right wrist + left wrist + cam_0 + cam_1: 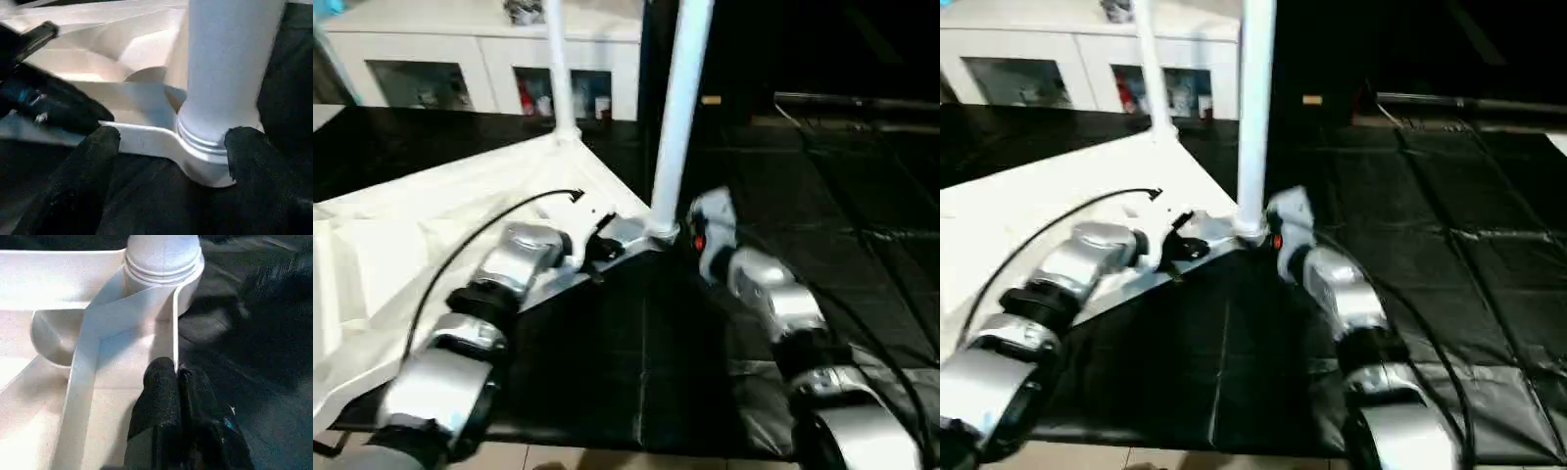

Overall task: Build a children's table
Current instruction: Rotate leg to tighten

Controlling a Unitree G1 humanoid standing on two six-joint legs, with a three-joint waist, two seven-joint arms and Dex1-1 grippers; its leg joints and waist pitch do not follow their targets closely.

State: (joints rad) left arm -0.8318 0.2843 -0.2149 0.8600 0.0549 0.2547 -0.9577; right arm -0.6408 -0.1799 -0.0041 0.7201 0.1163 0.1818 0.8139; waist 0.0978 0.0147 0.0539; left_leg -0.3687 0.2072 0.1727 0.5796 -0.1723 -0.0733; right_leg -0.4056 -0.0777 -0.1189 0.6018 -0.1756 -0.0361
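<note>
Our left fingers [178, 396], pressed together, pin the upturned table top [431, 225] at its rim, steadying it. Our right fingers [78, 161] stand wide around the leg [227, 63] seated in the corner socket.

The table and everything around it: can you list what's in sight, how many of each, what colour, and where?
table top: one, white, upside down on the black mat, ribbed underside up
legs: two, white, standing in corner sockets, the near leg between the grippers, the far leg behind it
mat: one, black, under the table top
cabinet: one, white with glass doors, at the back
floor: pale tiles, along the near edge
left gripper: one, black fingers, shut, on the table top's rim beside the near socket
right gripper: one, black fingers, open, either side of the near leg's base
forearms: two, silver
</note>
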